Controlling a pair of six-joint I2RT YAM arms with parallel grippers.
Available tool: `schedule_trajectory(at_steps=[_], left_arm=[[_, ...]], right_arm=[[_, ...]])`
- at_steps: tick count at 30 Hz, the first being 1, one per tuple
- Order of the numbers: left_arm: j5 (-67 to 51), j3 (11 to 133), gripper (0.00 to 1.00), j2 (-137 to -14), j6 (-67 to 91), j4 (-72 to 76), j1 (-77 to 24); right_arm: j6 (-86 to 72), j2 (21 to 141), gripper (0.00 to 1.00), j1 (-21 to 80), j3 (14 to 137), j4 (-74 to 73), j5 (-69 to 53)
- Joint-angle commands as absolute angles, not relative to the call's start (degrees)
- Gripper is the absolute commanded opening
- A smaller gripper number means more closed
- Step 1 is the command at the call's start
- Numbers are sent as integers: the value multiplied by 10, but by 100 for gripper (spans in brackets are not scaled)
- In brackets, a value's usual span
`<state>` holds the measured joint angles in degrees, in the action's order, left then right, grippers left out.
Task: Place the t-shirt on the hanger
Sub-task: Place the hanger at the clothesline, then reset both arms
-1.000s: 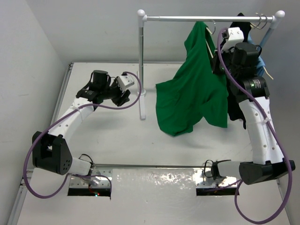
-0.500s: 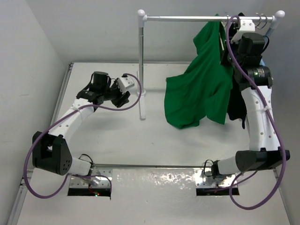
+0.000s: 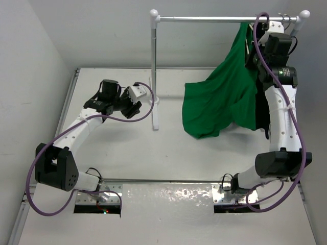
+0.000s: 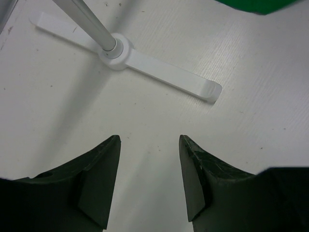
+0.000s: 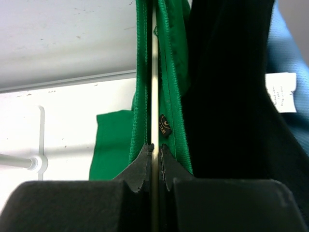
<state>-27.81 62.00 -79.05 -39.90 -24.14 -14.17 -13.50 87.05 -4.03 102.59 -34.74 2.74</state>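
The right pincer [image 5: 153,151] is clamped on the thin cream bar of the hanger [image 5: 153,72], which runs straight ahead from between its fingertips. The green t-shirt [image 5: 113,145] is draped along both sides of that bar and hangs below the pincer toward the bench [image 3: 127,153]. The black garment [image 5: 227,96] is just to this pincer's right with the light-blue garment [image 5: 289,48] beyond it, while the left pincer [image 4: 148,145], well apart, hovers over the bench with jaws apart and empty, the rack's white foot [image 4: 169,79] ahead of its fingertips.
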Motion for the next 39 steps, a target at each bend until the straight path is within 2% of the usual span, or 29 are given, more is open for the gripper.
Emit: schedule_trajectory(at_steps=[1,2,3,4,5,9,12,20,21,22,24,27,31,33,39], left_arm=[[-279,615,49,-770,-408,-222,-141],[-279,613,49,-771,-408,-221,-141],[-279,613,49,-771,-408,-220,-141],[-279,613,49,-773,-407,-219,-141],[-282,613,49,-773,-407,-220,-141],[-280,613,49,-777,-407,-221,-141],[-274,614,49,-779,-408,-222,-141],[-263,624,49,-778,-401,-229,-140],[-258,623,49,-776,-396,-229,-140],[-251,616,49,-776,-391,-219,-140],[-235,605,49,-777,-371,-205,-135],[-215,572,49,-774,-332,-165,-125],[-179,507,48,-759,-278,-73,-108],[-155,481,48,-739,-254,-23,-105],[-101,356,47,-705,-207,112,-97]], right_arm=[[-136,857,0,-42,1046,-306,14],[-134,853,1,-41,1034,-306,18],[-134,846,7,-42,1024,-303,25],[-128,830,14,-41,1013,-300,35],[-123,821,26,-41,994,-292,37],[-94,785,50,-41,983,-301,45],[-76,765,56,-41,991,-319,44],[-54,720,63,-40,998,-331,-27],[-64,702,66,-40,991,-327,-62],[-68,693,75,-39,971,-314,-82],[-84,660,79,-28,939,-296,-148],[-91,616,89,27,841,-242,-205],[-50,596,92,163,681,-203,-166],[-33,602,93,184,603,-195,-156],[-39,602,94,188,378,-6,-91]])
